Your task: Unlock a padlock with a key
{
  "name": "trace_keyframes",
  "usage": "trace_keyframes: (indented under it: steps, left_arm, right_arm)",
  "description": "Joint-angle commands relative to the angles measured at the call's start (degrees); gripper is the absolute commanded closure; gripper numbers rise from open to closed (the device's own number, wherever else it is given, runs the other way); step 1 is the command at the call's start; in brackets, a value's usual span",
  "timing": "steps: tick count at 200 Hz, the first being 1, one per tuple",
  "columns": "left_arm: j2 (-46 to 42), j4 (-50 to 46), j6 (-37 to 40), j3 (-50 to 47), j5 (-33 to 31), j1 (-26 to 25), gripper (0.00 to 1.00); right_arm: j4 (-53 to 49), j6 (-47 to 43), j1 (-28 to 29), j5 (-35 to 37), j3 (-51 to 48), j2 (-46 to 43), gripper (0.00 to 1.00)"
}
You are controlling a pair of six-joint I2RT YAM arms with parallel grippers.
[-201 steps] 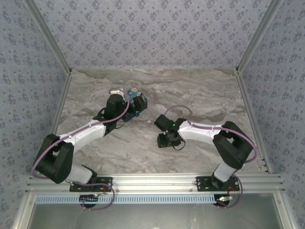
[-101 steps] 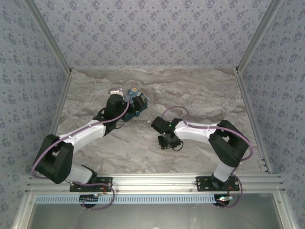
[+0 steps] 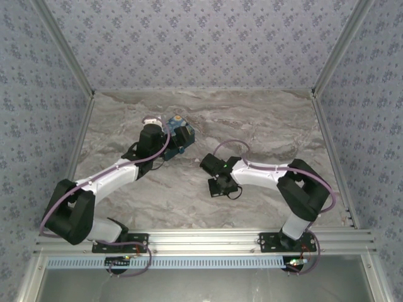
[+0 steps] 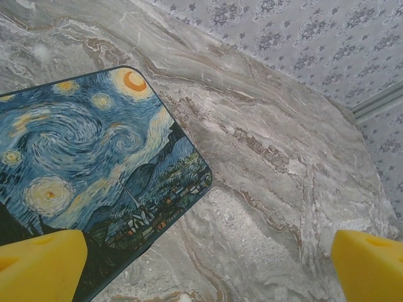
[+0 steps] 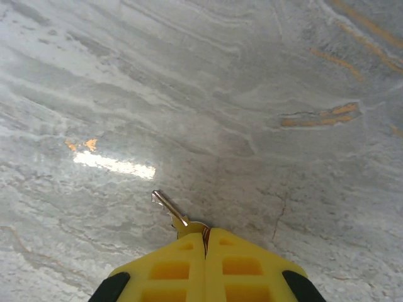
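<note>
My right gripper [image 5: 204, 233] is shut on the head of the key [image 5: 169, 210], a small thin metal key whose blade sticks out forward and to the left, just above the marble. From above, this gripper [image 3: 208, 165] sits mid-table. My left gripper [image 4: 204, 267] is open wide, its yellow fingertips [image 4: 41, 258] well above the table. In the top view the left gripper [image 3: 156, 124] is above the starry-night box [image 3: 181, 130]. A small teal-blue piece at the box's near edge looks like the padlock [image 3: 180, 151]; its detail is too small to tell.
The marble tabletop [image 3: 264, 126] is bordered by patterned walls and aluminium rails [image 3: 208, 239] at the near edge. Open marble lies between the two arms and to the right of the box [image 4: 283, 189].
My right gripper has closed from half open onto the key, and its wrist has shifted slightly left. The left arm and the box have stayed put.
</note>
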Motion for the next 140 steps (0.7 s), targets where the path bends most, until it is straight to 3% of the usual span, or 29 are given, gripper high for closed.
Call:
trace_keyframes:
  steps: [1,41,83,115,140]
  left_arm:
    - [-2.24,-0.33,1.2,1.04,-0.68,-0.43,0.01]
    - [-2.33,-0.22,0.92,2.12,2.01,-0.46,0.01]
    - [-0.03,1.37,0.17,6.71,13.4,-0.81,0.08]
    - [3.35,2.01,0.0,12.44,19.39,-3.75,0.11]
    - [6.45,2.81,0.09,16.61,22.65,-6.84,0.14]
  right_arm:
    - [3.59,0.96,-1.31,-2.52,-3.76,-2.8,1.0]
    - [11.87,1.03,-5.29,-6.71,-10.28,-10.83,1.0]
    - [25.91,3.81,-12.85,-11.78,-18.9,-22.78,1.0]
    - [41.96,10.66,-20.16,-14.19,-27.08,-34.26,1.0]
    - [46.5,12.68,-23.23,-12.83,-29.23,-42.02,1.0]
